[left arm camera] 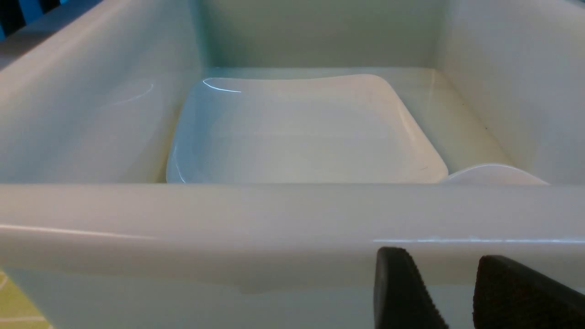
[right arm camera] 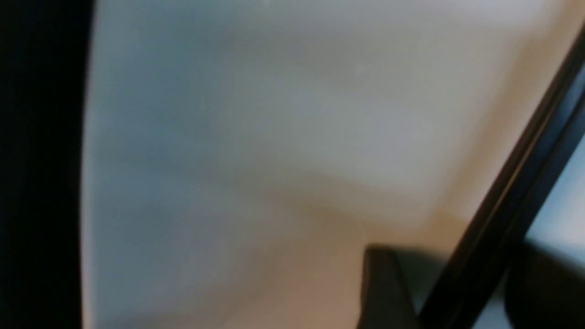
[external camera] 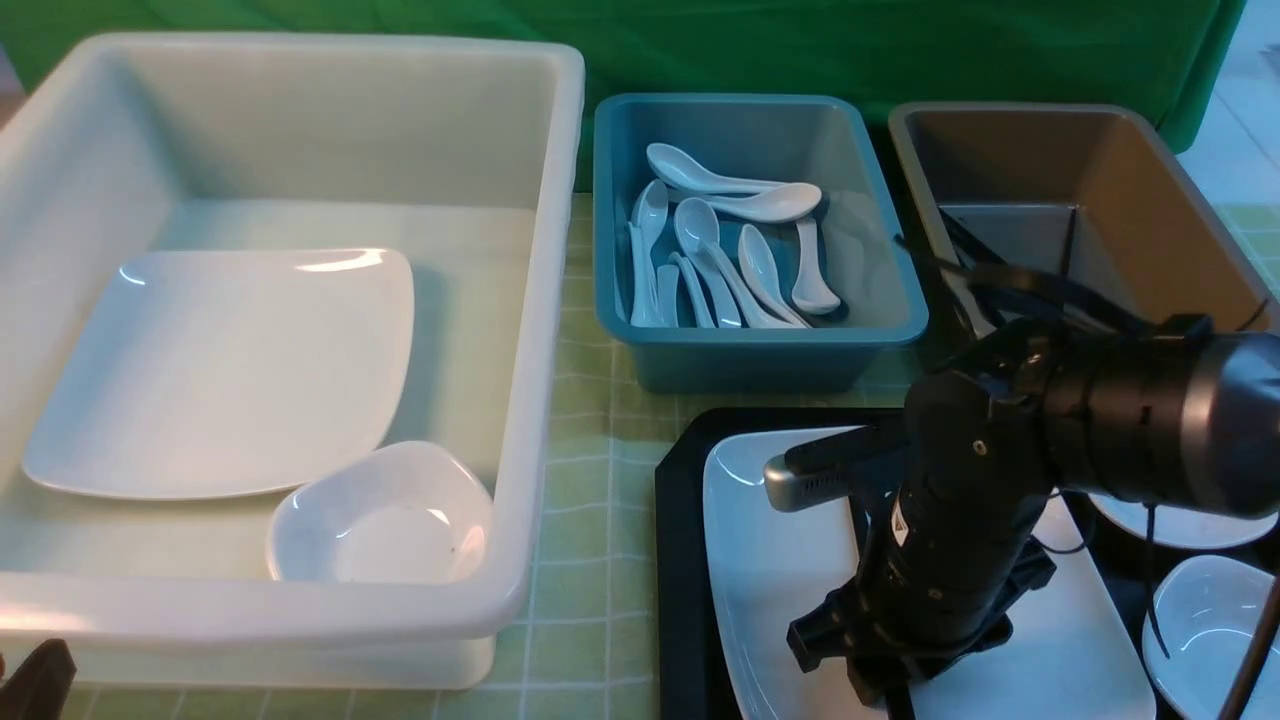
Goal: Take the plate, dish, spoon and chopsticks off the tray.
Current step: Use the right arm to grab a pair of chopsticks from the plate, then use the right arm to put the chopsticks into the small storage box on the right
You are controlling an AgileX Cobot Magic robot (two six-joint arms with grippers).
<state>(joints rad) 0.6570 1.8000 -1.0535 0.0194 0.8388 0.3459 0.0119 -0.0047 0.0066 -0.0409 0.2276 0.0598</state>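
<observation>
The black tray [external camera: 680, 560] lies at the front right and carries the large white plate [external camera: 780, 560] and a small white dish [external camera: 1210, 620]. My right arm [external camera: 950, 540] points down over the plate. In the right wrist view my right gripper [right arm camera: 454, 256] stands open just above the plate [right arm camera: 228, 137], with the black chopsticks [right arm camera: 502, 201] running slantwise between its fingers. No spoon shows on the tray. My left gripper [left arm camera: 450, 274] is open and empty, low in front of the white tub's near wall [left arm camera: 228, 214].
The big white tub [external camera: 540, 330] on the left holds another plate [external camera: 230, 370] and a small dish [external camera: 380, 520]. A teal bin [external camera: 760, 350] holds several white spoons. A brown bin [external camera: 1180, 190] stands at the back right. A second dish [external camera: 1180, 525] sits partly under my right arm.
</observation>
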